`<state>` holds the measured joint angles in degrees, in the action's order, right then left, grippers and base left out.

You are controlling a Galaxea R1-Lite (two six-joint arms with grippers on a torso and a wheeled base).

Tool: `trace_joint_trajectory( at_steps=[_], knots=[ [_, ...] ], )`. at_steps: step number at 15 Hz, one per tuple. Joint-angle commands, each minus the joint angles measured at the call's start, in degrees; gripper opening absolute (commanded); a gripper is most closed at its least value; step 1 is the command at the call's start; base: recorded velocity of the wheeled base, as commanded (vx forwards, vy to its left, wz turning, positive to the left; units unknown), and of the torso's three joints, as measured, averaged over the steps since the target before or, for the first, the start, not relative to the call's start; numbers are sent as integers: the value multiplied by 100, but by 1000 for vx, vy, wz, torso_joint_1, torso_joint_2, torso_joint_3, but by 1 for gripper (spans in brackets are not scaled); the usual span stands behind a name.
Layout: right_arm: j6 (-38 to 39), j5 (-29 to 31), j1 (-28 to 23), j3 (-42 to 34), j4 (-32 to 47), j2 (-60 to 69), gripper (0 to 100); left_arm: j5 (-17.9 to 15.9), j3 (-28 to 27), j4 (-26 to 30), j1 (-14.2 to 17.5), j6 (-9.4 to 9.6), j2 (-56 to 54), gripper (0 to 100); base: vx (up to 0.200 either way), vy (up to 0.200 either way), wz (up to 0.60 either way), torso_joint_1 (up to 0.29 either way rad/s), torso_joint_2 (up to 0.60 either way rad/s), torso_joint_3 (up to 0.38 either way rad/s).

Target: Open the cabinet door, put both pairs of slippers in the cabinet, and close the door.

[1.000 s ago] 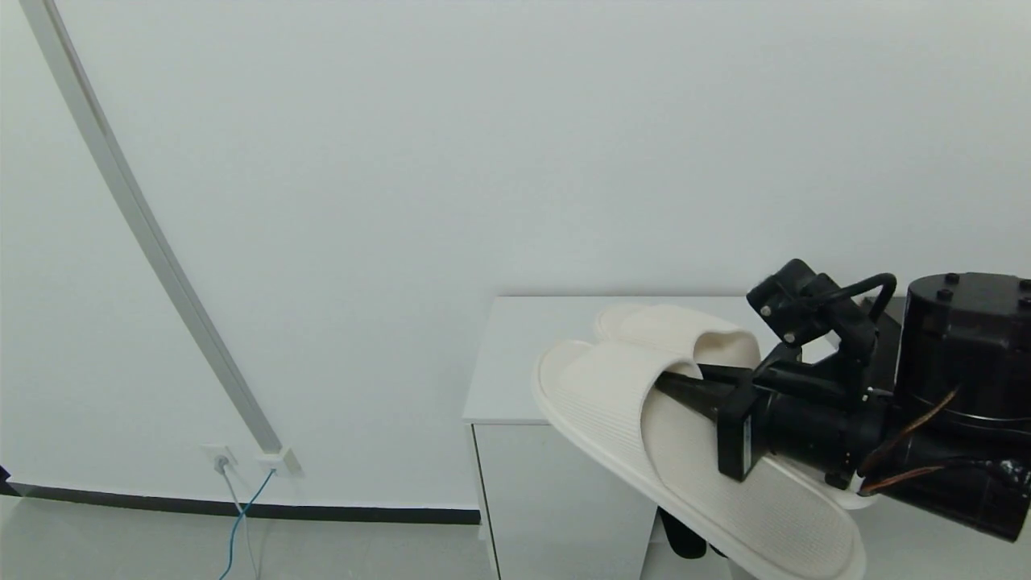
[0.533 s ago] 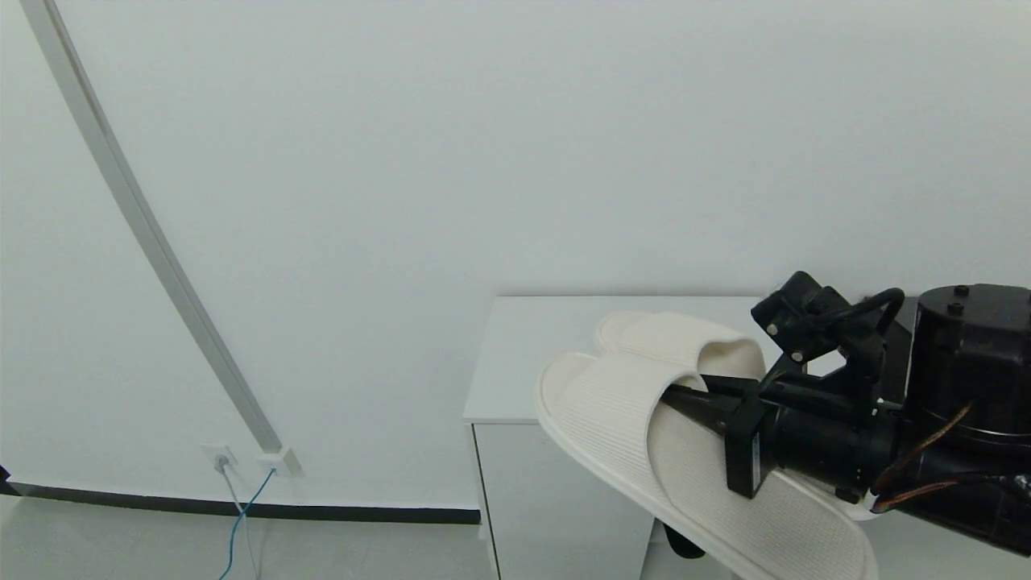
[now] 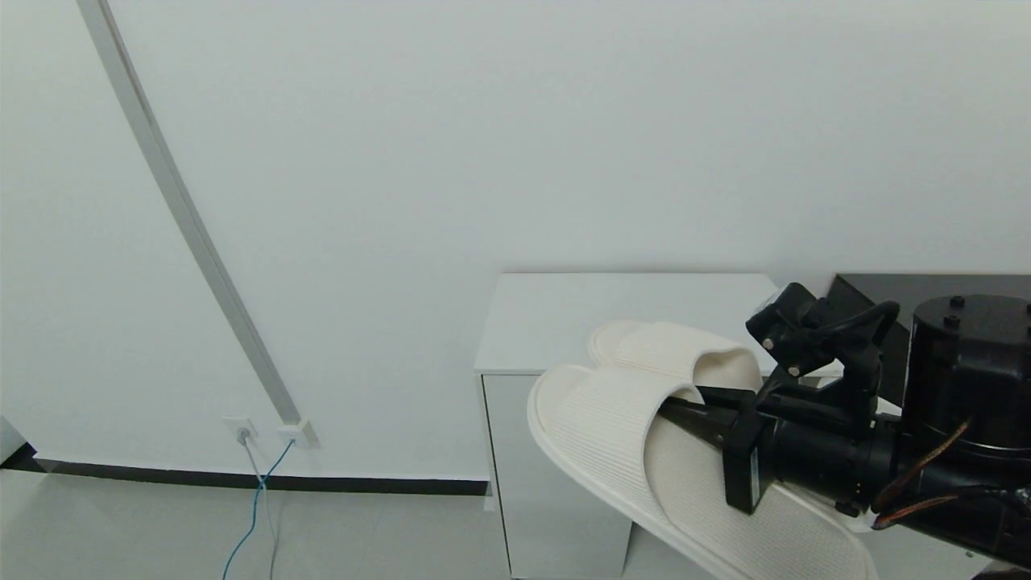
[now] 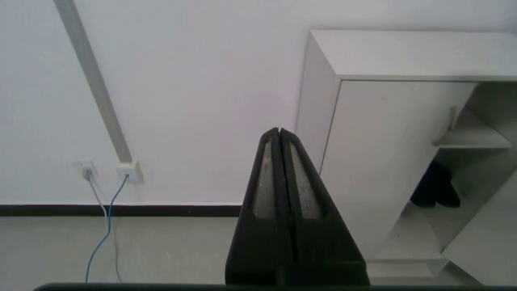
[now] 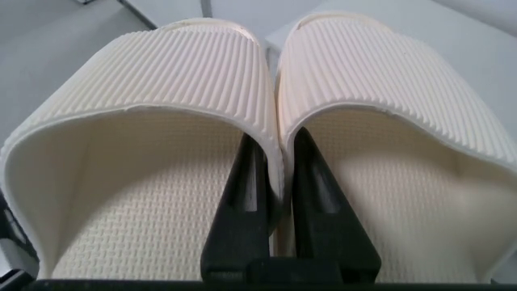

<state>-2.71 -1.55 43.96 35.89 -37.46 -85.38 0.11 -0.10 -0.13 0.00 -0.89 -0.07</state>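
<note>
- White ribbed slippers, one pair, hang in the air in front of the cabinet, toes towards it. They lie at about the level of its top edge and do not rest on it.
- Right gripper: clamped on the pair. In the right wrist view its two fingers reach under the uppers and pinch the adjoining inner walls of both slippers between them.
- Left gripper: fingers pressed together with nothing between them, held off to the side of the cabinet.
- Cabinet interior: exposed in the left wrist view, with a shelf and a dark shape on the level below. What that shape is cannot be told.
- Risk 1, judged: the grip takes only a thin strip of each upper while the long soles hang free. A jolt could let one slipper slide out and drop.
- Risk 2, judged: the toes lead and sit near the top edge. A low or skewed approach could catch them on the top panel, the side panel or the shelf and lever the pair out of the jaws.
- Risk 3, judged: the dark shape takes up room on the lower level, so the pair could lodge against it there.
- Writing: no brand, label or print can be read on the slippers, the cabinet or the wall.
</note>
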Motion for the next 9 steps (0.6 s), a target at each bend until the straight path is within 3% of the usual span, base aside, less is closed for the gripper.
trace_joint_trajectory(
  at_steps=[1,9],
  knots=[
    [7,-3,16,-3,-7,-22,0,7,1,-4,0,-16,7,0,0,0,0,0,0,0],
    [7,-12,60,-56,-7,-66,0,7,1,-4,0,-16,7,0,0,0,0,0,0,0]
  ],
)
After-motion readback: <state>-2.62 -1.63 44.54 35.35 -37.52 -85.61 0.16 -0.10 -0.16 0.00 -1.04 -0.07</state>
